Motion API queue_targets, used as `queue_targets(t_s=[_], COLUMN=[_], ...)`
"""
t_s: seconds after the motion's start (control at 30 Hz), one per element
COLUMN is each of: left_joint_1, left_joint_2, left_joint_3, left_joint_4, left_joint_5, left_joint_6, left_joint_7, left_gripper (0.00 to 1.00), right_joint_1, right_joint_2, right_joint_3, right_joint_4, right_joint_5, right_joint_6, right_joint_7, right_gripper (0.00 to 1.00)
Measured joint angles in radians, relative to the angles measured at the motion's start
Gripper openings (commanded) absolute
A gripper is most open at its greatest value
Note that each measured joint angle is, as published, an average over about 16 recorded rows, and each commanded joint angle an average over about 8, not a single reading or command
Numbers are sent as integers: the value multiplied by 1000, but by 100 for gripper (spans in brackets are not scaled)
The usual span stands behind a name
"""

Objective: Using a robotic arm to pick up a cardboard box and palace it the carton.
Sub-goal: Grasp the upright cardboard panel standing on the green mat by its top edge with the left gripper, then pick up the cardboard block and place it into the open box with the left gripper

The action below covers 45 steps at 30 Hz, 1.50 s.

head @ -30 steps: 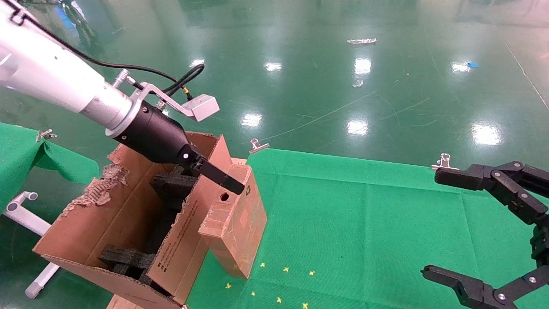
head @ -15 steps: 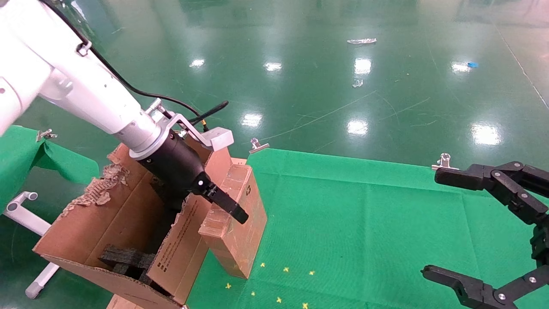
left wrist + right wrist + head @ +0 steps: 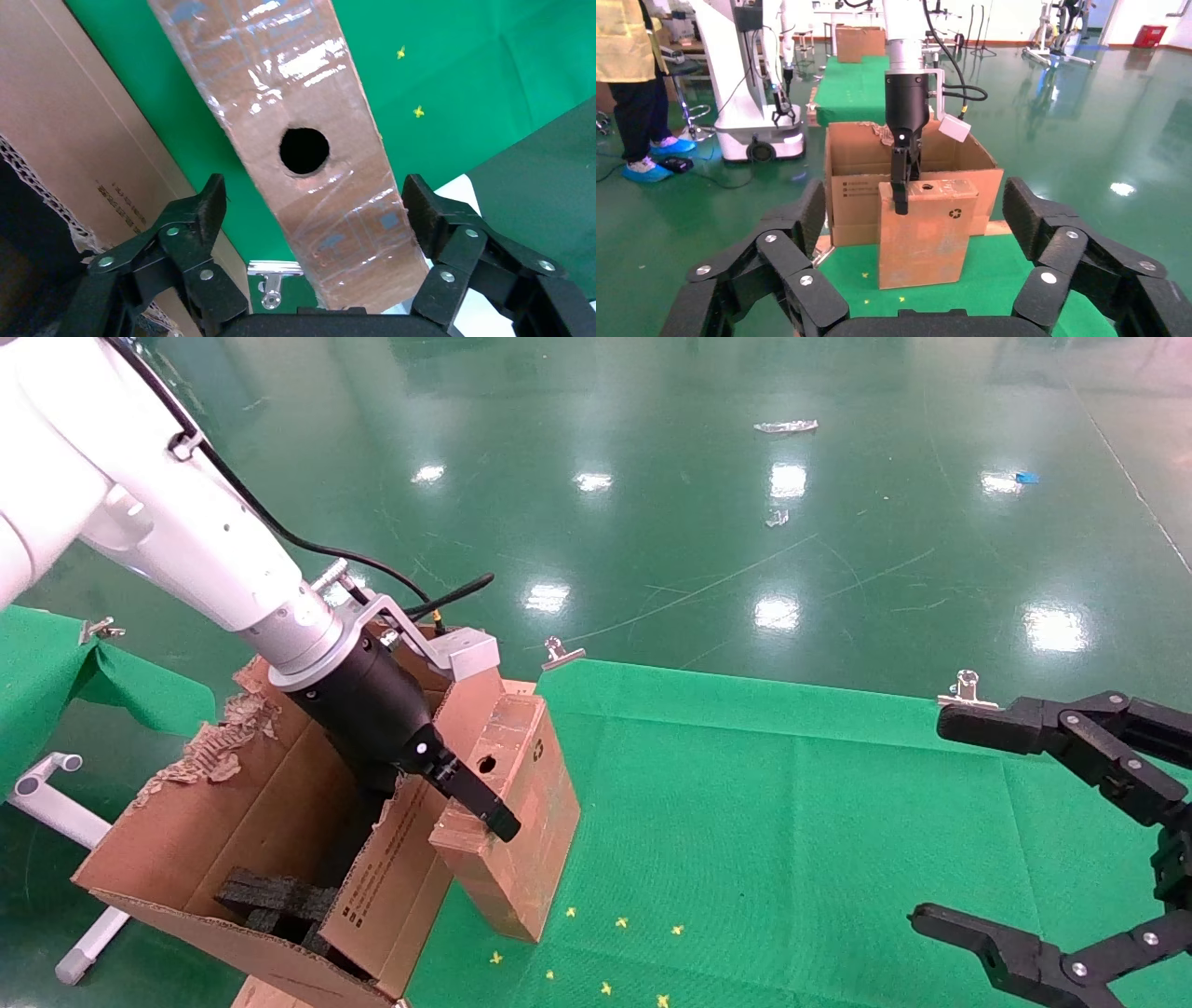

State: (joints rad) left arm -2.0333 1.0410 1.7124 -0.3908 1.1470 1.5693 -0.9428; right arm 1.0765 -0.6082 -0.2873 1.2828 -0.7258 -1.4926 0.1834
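Observation:
The small taped cardboard box (image 3: 533,822) stands upright on the green table, against the outside of the carton (image 3: 386,873). Its narrow top face with the round hole shows in the left wrist view (image 3: 281,84). My left gripper (image 3: 470,801) on the white-and-silver robotic arm (image 3: 214,561) is open and straddles that top face near one end (image 3: 314,203); both pads stand clear of the box. The right wrist view shows the box (image 3: 926,239) and the carton (image 3: 859,196), with one left finger hanging over the box's wide face. Black foam blocks (image 3: 270,896) lie inside the carton. My right gripper (image 3: 931,822) is open and parked at the right.
The green cloth table (image 3: 792,822) is held by metal clips (image 3: 559,652) and has small yellow crosses (image 3: 619,922) near its front. The carton's left flap is torn (image 3: 219,742). A white pipe frame (image 3: 56,803) and another green table (image 3: 56,672) are at the left.
My left arm has swung down and back toward me, lowering the open gripper over the box's top. The box and the carton have not moved. The right arm is still.

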Motion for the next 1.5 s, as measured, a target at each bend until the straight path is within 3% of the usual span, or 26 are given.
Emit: queue_targets(t_s=[0.57,0.83,1.17,1.5], left_joint_1=[-22,-81,-227,-360], left_joint_2=[-26,-63,-228,-425], left_joint_3=[53,39,-61,-81], left_joint_4=[-115,-222,-373,-330], left_joint_5=[45,55,2,88], left_joint_6=[-29,-69,-143,-174], left_joint_7=[-63,-37,112,204], left_gripper=[0,0,0,0], right_joint_1=[0,0,0,1], right_joint_2=[0,1,1,1], right_joint_3=[-1,-2,-2,-3], right_joint_4=[0,0,0,0], right_joint_5=[1,1,2,2], right_joint_6=[0,1,1,1], right_joint_7=[-1,-1,-1,-1], right_gripper=[0,0,0,0])
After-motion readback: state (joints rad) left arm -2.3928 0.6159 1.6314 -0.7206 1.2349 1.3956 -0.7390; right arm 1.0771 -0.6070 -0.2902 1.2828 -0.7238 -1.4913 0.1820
